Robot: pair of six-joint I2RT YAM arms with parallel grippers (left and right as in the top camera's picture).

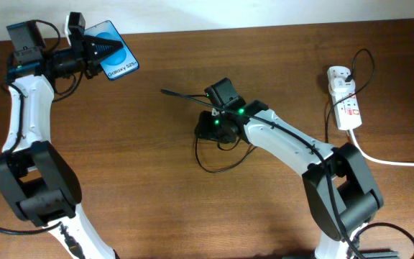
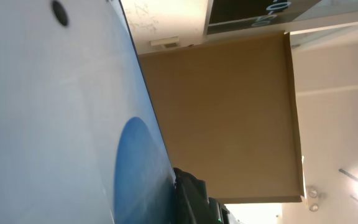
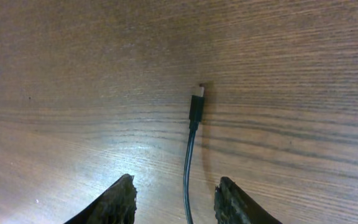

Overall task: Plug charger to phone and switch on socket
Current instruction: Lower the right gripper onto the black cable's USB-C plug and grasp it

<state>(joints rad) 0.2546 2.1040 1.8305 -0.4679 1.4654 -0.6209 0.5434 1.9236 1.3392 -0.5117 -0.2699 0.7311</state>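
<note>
Our left hand [image 1: 100, 49] clamps the phone [image 1: 123, 63] by the counter's [image 1: 157, 187] far left edge. Our right hand [image 3: 176, 183], fingers apart, hovers above the charger [image 3: 195, 111] on open wood mid-counter.

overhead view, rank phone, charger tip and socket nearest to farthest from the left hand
1. phone: top left, held in the left hand itself.
2. charger tip: on the table near the middle, to the right of the phone.
3. socket: far right side, well beyond the tip.
</note>
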